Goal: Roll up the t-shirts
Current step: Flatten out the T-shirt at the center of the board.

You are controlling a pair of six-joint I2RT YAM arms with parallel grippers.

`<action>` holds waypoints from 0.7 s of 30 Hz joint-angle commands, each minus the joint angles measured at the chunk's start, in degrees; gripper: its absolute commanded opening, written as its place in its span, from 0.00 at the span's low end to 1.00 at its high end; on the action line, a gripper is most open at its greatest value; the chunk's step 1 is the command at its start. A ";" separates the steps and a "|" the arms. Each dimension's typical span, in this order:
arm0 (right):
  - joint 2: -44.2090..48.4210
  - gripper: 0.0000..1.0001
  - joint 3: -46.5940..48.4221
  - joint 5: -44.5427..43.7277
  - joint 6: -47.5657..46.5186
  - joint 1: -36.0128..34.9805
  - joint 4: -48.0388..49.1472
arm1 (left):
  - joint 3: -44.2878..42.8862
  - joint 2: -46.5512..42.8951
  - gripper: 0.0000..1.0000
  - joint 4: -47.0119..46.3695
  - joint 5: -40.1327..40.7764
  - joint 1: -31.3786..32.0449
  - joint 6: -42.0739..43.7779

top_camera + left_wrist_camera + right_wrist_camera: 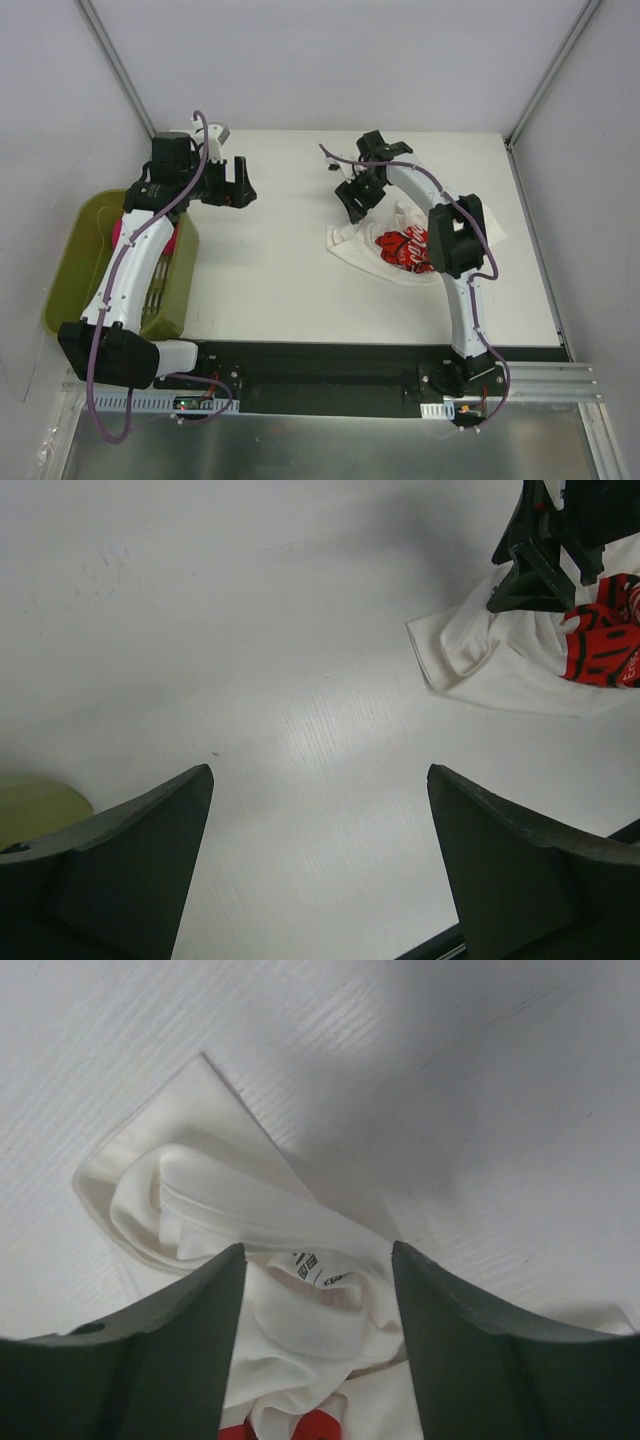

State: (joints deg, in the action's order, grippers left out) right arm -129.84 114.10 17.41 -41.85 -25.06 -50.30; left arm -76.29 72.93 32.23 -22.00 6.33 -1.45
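Right half of the tabletop point(280, 270), mid-depth: white t-shirt point(345, 240) lying in a crumpled heap, not rolled. Red chest print point(405, 248) with white lettering is bunched face-up on the side toward the near edge. Collar folds and neck label point(315, 1272) show in the right wrist view.

Right pincer point(360, 203) sits over the far-left part of the heap, fingers point(170, 1350) spread moderately. Cloth lies below and between them, nothing clamped. Can't tell whether the tips touch the fabric.

Left pincer point(238, 185) is over bare tabletop toward the far-left corner, well apart from the shirt, jaws wide and holding nothing. The left wrist view shows the shirt's edge and the right pincer at its upper right.

Left edge of the tabletop: olive-green basket point(70, 250) with pink t-shirt bundle point(178, 243) inside. Left arm point(135, 270) crosses over the basket and hides most of the bundle, so its shape isn't readable.
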 commanded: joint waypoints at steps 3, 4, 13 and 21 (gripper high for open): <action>1.61 0.43 0.15 -0.01 -1.57 0.19 -1.99 | 1.32 -0.42 0.89 -1.03 0.73 -0.18 0.75; 1.35 0.39 0.41 0.08 -1.57 0.27 -1.90 | 1.06 -0.07 0.89 -1.20 0.73 -0.18 0.58; 3.44 0.01 5.49 -0.10 -1.40 -0.34 -2.34 | -2.63 4.24 0.89 -1.55 -0.24 -0.18 -0.39; 21.53 0.01 15.00 1.23 9.05 -2.71 4.24 | -3.95 7.31 0.87 -1.73 1.25 -0.18 -1.09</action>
State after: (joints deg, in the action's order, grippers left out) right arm -124.55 121.84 17.28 -38.98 -26.00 -51.51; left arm -77.65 79.15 31.88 -21.98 6.31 -1.10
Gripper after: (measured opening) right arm 0.019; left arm 0.871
